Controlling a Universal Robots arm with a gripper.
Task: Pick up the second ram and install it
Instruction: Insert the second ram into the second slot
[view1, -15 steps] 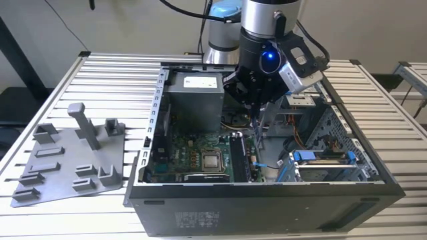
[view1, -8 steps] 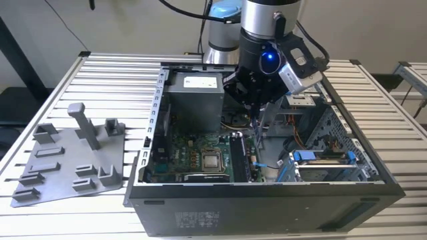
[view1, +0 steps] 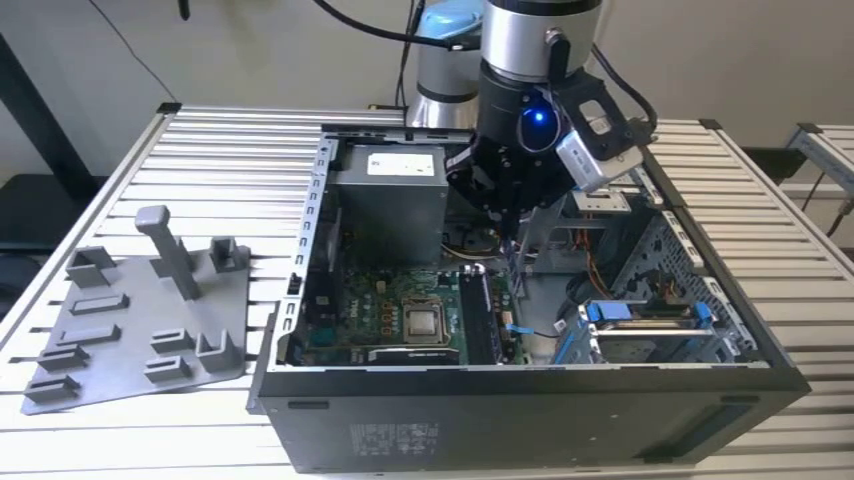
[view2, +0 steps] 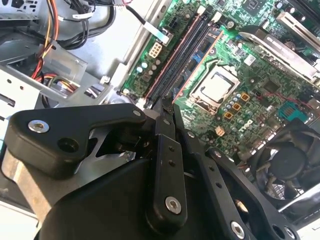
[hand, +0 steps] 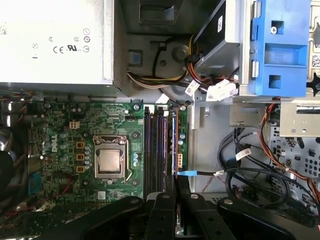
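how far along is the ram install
Looks done: the second ram is inside the case, standing on edge along the memory slots. In hand: the gripper sits right over it. Left: seating. I can't tell whether it is pressed home yet.

The hand is hanging inside the open case, between the power supply and the drive cage.

The exterior view looks down from high up at the open computer case; both wrist views hang close above it. They share its motherboard.
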